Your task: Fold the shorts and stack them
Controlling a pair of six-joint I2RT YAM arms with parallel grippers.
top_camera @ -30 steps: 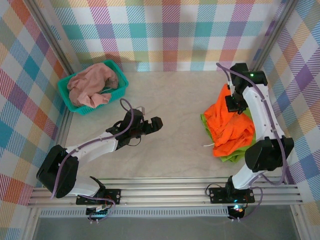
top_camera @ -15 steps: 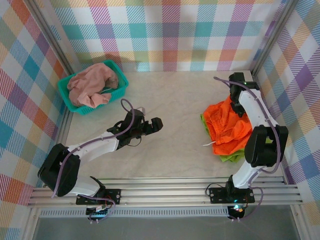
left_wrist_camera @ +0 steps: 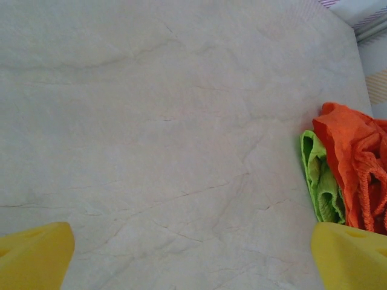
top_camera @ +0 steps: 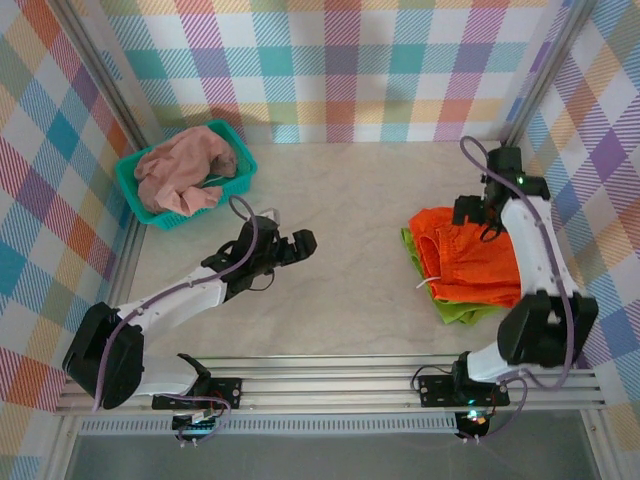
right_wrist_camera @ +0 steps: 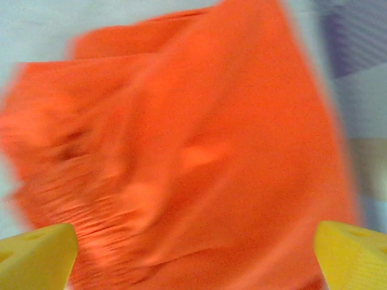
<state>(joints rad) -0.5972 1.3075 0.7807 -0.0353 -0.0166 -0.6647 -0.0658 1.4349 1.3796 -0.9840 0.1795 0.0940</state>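
Change: since a second ago the bright orange cloth shorts [top_camera: 475, 262] have gone from a bunched heap to a flatter folded slab, and your right arm has swung out toward the right wall.
Right jaws: your right gripper [top_camera: 470, 212] is released. Its yellow fingertips [right_wrist_camera: 36, 257] sit wide apart at the lower corners of the right wrist view.
Below right jaws: orange cloth, blurred, so you cannot read its folds there.
Left jaws: your left gripper [top_camera: 300, 243] is spread wide and grasps nothing, over the bare pale marbled table [top_camera: 350, 200].
Orange shorts: on top of the lime green cloth shorts [top_camera: 462, 312], right side of the table. Green shows along the left and near edges.
Pink shorts: the dusty pink cloth shorts [top_camera: 180, 170] lie crumpled in the teal plastic mesh basket [top_camera: 127, 185] at the far left corner, well apart from the stack.
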